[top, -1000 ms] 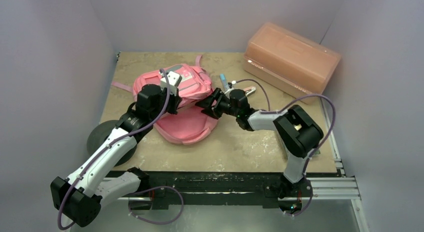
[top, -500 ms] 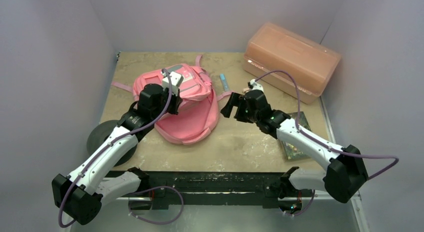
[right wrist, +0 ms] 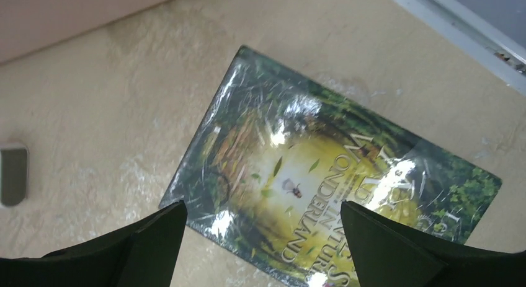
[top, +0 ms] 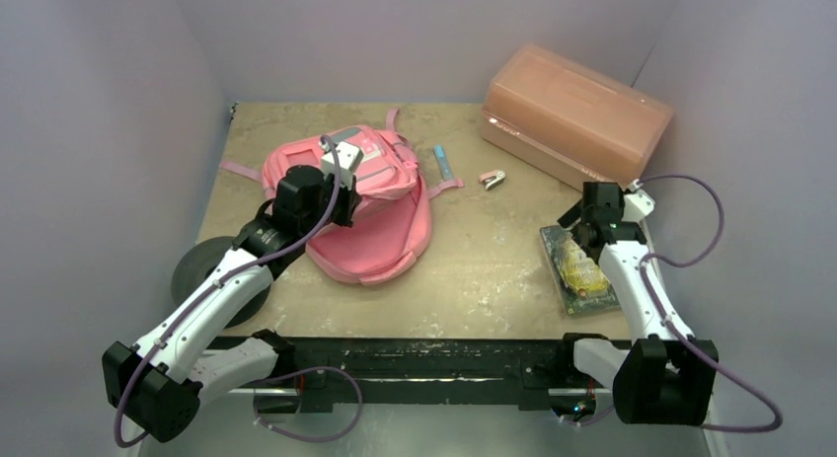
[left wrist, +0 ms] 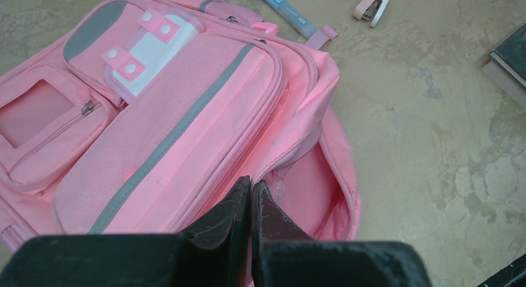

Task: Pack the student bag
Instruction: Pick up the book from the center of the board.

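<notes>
- Right wrist: with right gripper [right wrist: 262, 216] spread, book [right wrist: 335, 181] directly beneath, lower squarely onto its edge.
- With left gripper [left wrist: 250, 184] pinching bag [left wrist: 186, 113] rim, hold mouth open.

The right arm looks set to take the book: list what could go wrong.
The book lies flat and glossy under the open right fingers; they may slip off it. It sits near the edge of the table; a nudge could push it off. The left fingers pinch only the rim of the student bag; its mouth may sag shut.
</notes>
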Available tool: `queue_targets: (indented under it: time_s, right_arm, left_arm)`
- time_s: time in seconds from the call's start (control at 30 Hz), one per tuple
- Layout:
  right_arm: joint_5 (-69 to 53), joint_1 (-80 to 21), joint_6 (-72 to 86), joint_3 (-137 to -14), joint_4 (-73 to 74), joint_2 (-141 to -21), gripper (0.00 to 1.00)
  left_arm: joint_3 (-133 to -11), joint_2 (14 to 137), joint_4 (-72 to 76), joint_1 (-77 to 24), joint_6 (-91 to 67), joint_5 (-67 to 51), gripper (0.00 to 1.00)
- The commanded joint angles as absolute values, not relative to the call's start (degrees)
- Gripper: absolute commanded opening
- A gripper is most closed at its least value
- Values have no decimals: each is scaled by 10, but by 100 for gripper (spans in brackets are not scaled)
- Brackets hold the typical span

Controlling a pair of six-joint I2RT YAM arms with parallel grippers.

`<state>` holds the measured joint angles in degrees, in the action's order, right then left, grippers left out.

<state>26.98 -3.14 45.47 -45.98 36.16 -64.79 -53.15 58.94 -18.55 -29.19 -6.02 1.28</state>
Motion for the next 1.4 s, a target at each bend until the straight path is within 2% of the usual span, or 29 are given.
queue_targets:
  time_s: [0.0, 0.2, 0.3, 0.7, 0.93, 1.37]
  right_arm:
    - [217, 80, 425, -453, 289, -617, 99]
    - [138, 224, 406, -463, 289, -665, 99]
    - [120, 243, 425, -437, 245, -671, 99]
    - [195, 264, 422, -430, 161, -731, 99]
    - [137, 265, 413, -415, 186, -750, 99]
    - [35, 250, 385, -376, 236, -686, 95]
  left_arm:
    - [-563, 587, -155, -299, -65, 23, 0]
    - [-565, 588, -155, -304, -65, 21, 0]
    - [-564, 583, -157, -304, -62, 23, 0]
    - [-566, 588, -158, -323, -64, 18, 0]
    - [-567, 586, -159, -323, -61, 19, 0]
    - [-567, 595, -161, -323, -57, 23, 0]
